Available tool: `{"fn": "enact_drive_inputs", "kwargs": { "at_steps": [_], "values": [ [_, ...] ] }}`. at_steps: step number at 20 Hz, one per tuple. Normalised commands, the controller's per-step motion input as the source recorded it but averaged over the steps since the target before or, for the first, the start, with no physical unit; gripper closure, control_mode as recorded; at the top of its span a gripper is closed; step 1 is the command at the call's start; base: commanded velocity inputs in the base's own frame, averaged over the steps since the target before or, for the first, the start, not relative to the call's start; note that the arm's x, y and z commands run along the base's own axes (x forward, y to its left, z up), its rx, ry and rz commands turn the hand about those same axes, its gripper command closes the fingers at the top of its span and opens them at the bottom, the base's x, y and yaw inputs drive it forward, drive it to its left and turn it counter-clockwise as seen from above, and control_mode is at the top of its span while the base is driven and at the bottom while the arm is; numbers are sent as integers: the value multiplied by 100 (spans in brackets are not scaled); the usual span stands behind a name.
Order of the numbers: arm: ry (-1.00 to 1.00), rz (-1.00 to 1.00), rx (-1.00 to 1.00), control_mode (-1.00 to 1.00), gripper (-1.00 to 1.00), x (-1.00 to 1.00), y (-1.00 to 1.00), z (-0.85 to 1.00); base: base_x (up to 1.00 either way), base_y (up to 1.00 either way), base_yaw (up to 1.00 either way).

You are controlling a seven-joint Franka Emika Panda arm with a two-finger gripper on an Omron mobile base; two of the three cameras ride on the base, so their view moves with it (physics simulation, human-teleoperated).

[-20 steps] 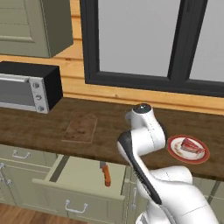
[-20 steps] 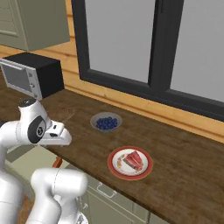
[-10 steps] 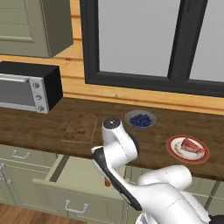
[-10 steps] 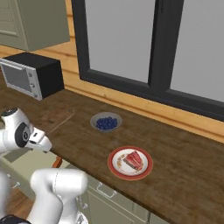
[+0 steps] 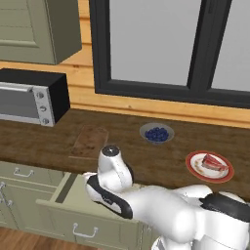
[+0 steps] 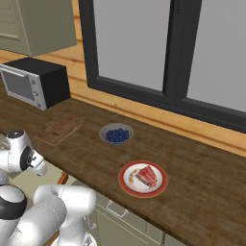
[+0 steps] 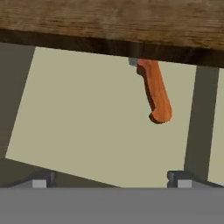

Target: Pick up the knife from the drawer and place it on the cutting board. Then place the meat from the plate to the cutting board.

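Nearest, the gripper (image 7: 109,177) hangs over the pulled-out drawer (image 7: 96,127), its tips spread wide with nothing between them. Past them the knife (image 7: 154,89) lies on the pale drawer floor, orange handle toward the camera, blade tucked under the counter (image 7: 109,22) edge.

On the counter, the plate (image 5: 209,166) with the meat (image 5: 214,161) sits near the front edge, off to the right. Further back are the board (image 5: 91,140) and a bowl (image 5: 156,133) of berries (image 5: 157,134); a black toaster oven (image 5: 29,96) stands at the left by the wall. No readable writing shows anywhere.
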Motion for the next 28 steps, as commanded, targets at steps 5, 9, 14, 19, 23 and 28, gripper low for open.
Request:
{"fn": "enact_drive_inputs", "kwargs": {
  "at_steps": [5,9,14,19,23,28],
  "values": [
    [24,0,1,-100,-100,34,80,-45,0,0,0],
    [23,0,-6,-100,-100,41,59,-34,0,0,0],
    [13,0,-15,-100,-100,44,38,-58,0,0,0],
    [9,0,-15,-100,-100,-37,85,-76,0,0,0],
    [3,0,-1,-100,-100,-100,100,-9,0,0,0],
    [24,0,6,-100,-100,-100,94,56,0,0,0]
  ]
}}
